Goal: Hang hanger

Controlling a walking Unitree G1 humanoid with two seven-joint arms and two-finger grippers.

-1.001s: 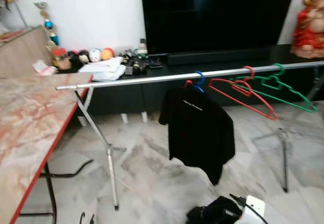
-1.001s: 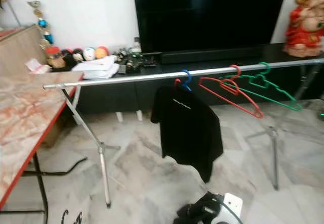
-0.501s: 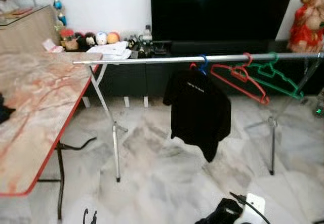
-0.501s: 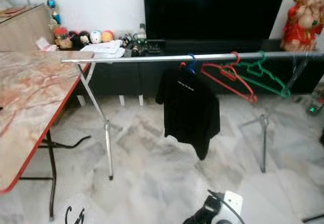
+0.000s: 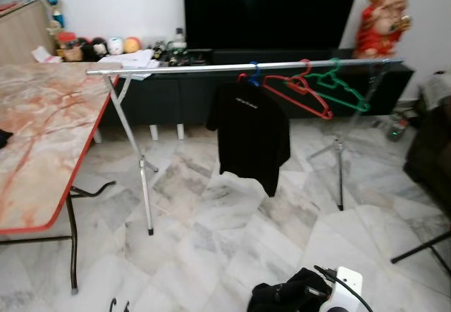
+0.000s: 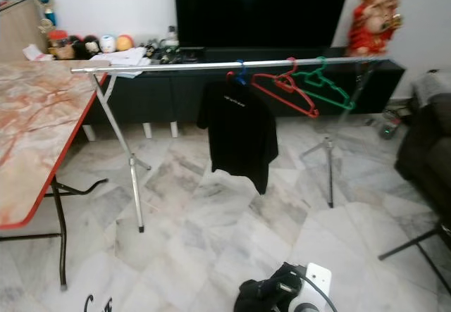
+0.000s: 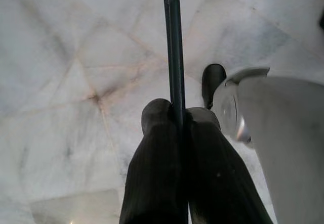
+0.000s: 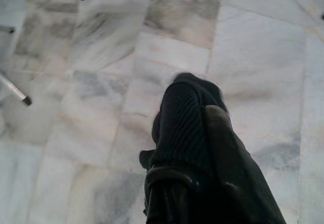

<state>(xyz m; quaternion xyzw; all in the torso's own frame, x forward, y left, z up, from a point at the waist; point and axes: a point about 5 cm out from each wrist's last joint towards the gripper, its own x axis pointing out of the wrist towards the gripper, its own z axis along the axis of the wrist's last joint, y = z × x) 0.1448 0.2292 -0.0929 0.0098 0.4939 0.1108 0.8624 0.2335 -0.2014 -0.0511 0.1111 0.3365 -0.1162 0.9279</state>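
**Hanger in hand, rail still some way off**

Marble floor (image 5: 211, 241) stretches between you and the silver clothes rail (image 5: 176, 67), which stands in front of a dark TV cabinet (image 5: 169, 97) and a large black screen (image 5: 271, 9). On that rail you already have a black T-shirt (image 5: 250, 139) on a blue hanger (image 5: 255, 75), then a red hanger (image 5: 299, 94) and a green hanger (image 5: 342, 90) beside it, both bare. A marble-topped table (image 5: 42, 136) with a red edge sits to your left, and a red figurine (image 5: 380, 20) stands on the cabinet's right end.

Your left gripper (image 7: 177, 113) hangs low over the floor, its two black fingers pressed together around a thin dark rod (image 7: 173, 47). Judging by the task, that rod is part of the hanger you are to hang, though the wrist view does not show enough of it to be sure. Your right gripper (image 8: 195, 118) also points at the floor, fingers closed on a bunch of dark ribbed cloth.

As for progress: the pickup looks done, but the hanging is not. The rail stands well apart from you, and the held piece is down by the floor. You still need to close in, lift the left arm to rail height, and hook it on; the bare stretch of rail left of the T-shirt looks the easiest spot.
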